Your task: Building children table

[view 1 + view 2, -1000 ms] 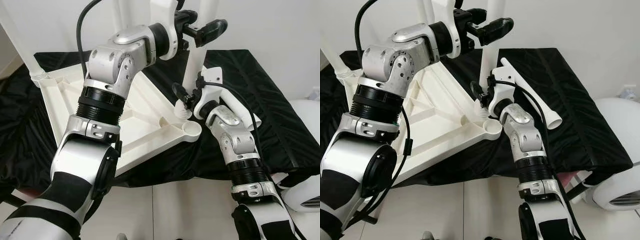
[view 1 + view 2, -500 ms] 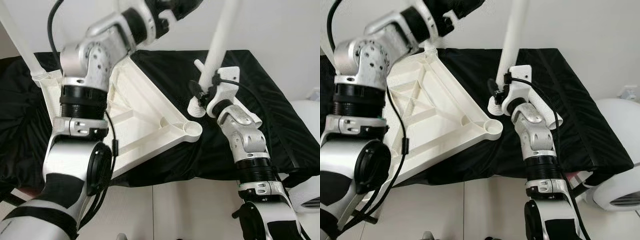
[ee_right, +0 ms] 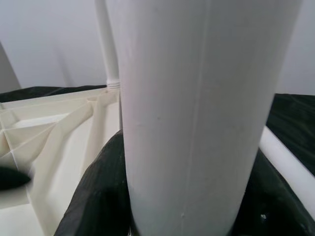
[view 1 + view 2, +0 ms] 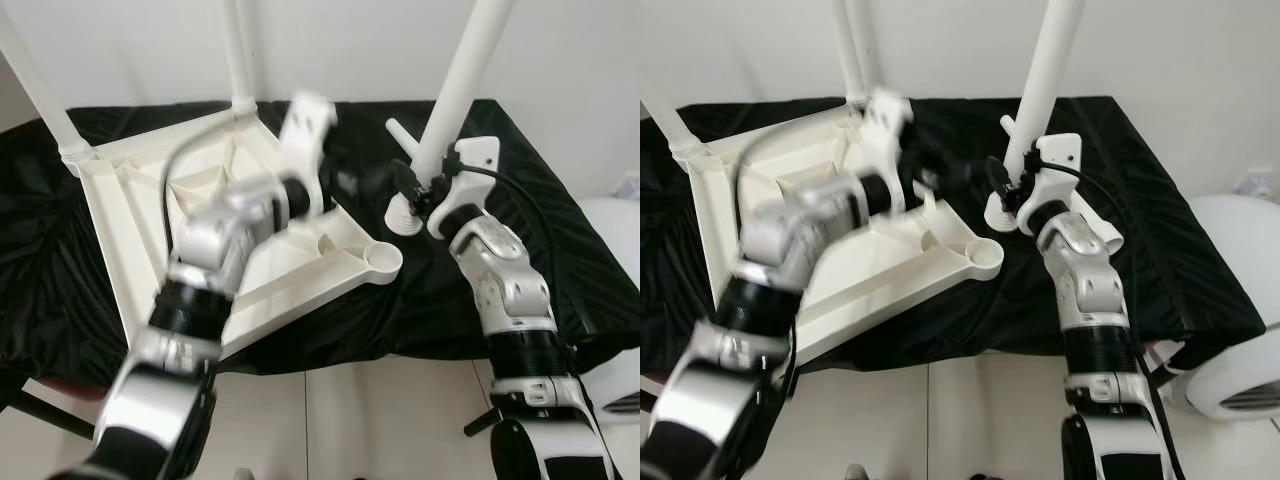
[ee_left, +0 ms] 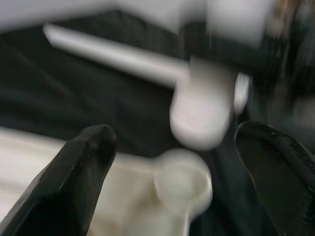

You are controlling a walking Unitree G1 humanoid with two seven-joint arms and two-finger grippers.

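Black cloth [image 4: 560, 250] covers the work surface, where an upturned white tabletop [image 4: 130, 220] lies with two legs already standing. Right gripper [image 4: 415, 185] pinches a third leg [image 4: 465, 75], its threaded end hovering just beside the empty corner socket [image 4: 380, 260]. Left wrist view: left gripper [image 5: 182, 162] spread wide above that socket. Next, the leg must line up with the socket.

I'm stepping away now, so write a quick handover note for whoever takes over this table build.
Right claw: shut on a white table leg, threaded end hanging just beside the empty corner socket.
Left claw: open, blurred, above that socket.
Upturned white tabletop lies on black cloth; two legs already stand in the far corners. A spare leg lies behind on the cloth.
Left: seat and screw in this leg, then the spare.
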